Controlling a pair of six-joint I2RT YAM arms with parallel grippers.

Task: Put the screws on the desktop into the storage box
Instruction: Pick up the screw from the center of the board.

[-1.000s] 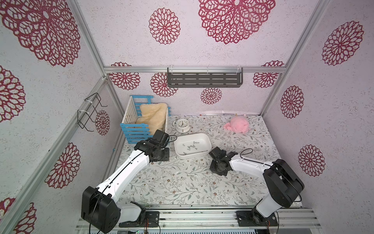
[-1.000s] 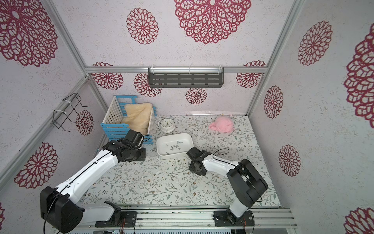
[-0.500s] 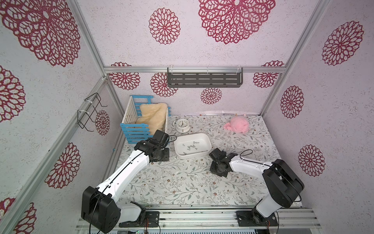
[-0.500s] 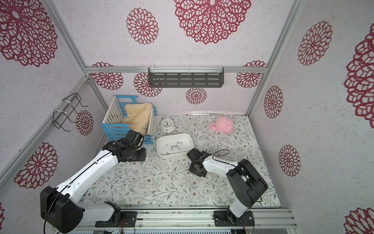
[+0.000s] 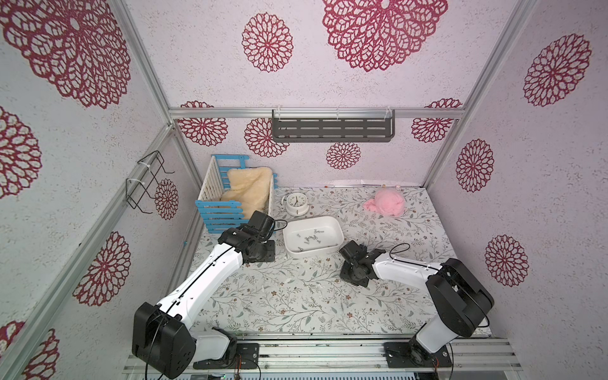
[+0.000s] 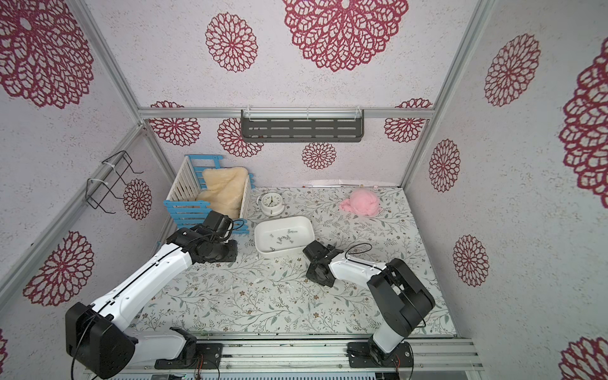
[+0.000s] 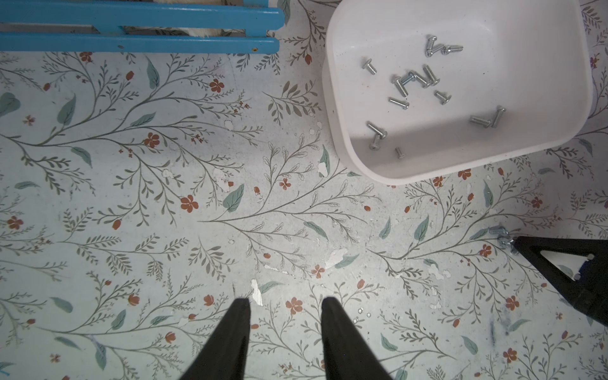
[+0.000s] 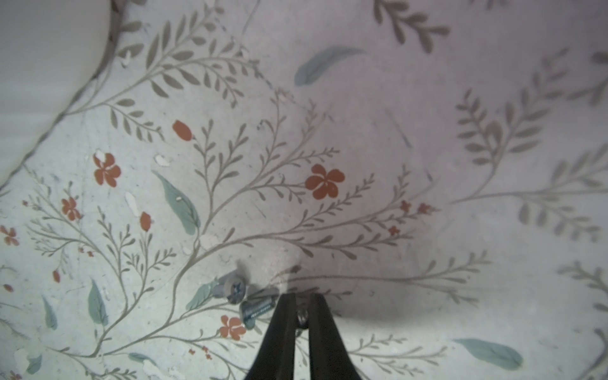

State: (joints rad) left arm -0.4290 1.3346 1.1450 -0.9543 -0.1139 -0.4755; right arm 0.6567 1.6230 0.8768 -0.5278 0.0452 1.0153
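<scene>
Leafy vines and small red-brown flowers are printed across the pale desktop (image 8: 378, 138), which fills the right wrist view. Against it the right gripper (image 8: 301, 304) is seen with its black fingers (image 8: 279, 329) drawn almost together, and a small silver screw (image 8: 302, 316) is seen between the tips, not yet gripped (only its rounded end can be made out, so its pose cannot be told). The tips are held low at the surface. Two loose screws (image 8: 235, 289) are lying on the desktop just beside the fingers, close against each other, one with its cross-slotted head turned toward the camera. A rounded white corner of the storage box (image 8: 42, 65) is caught at the edge of that view, near the fingers but apart from them.

The left gripper (image 7: 285, 301) is held over bare desktop with its jaws parted and nothing between them. From its wrist camera the inside of the box is shown, with more than a dozen screws (image 7: 411, 82) scattered over the floor.

In both top views the box is set between the two arms. A blue-and-white slatted crate (image 5: 214, 217) is placed just behind the left gripper, and a cream fleece (image 5: 246, 187) is piled in it. A round white clock (image 5: 296, 204) is stood just behind the box, and a pink cloth (image 5: 388, 202) is laid toward the far right corner. A grey shelf (image 5: 332, 128) is hung on the back wall among red rosettes.
</scene>
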